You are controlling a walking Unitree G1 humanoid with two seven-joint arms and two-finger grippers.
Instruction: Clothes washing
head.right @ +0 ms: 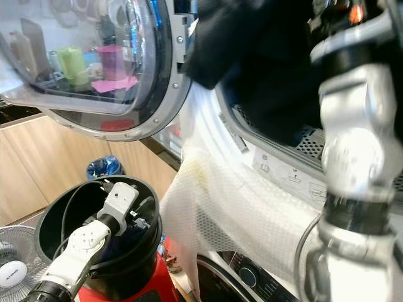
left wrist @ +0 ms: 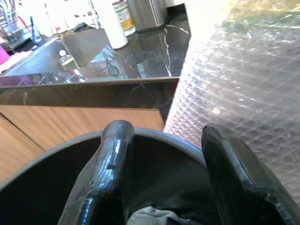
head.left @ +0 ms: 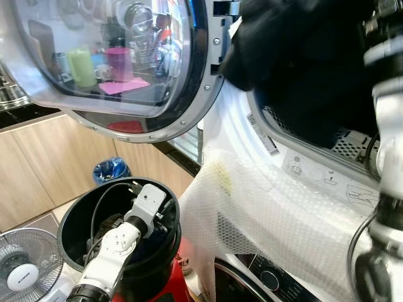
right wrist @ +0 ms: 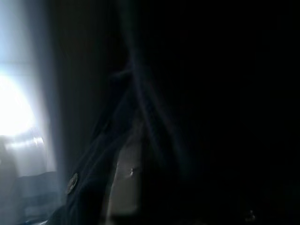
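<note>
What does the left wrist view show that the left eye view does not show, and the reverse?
The left wrist view alone shows the dark marble countertop with a white bottle on it, and the left pincer close up, its fingers apart over the bucket. The left eye view alone shows the open washer door, the dark garment at the drum opening, a fan and the raised right arm. Both show the black bucket and the clear bubble wrap sheet.

Home kitchen; washer door (head.left: 126,69); marble counter (left wrist: 140,51)
</note>
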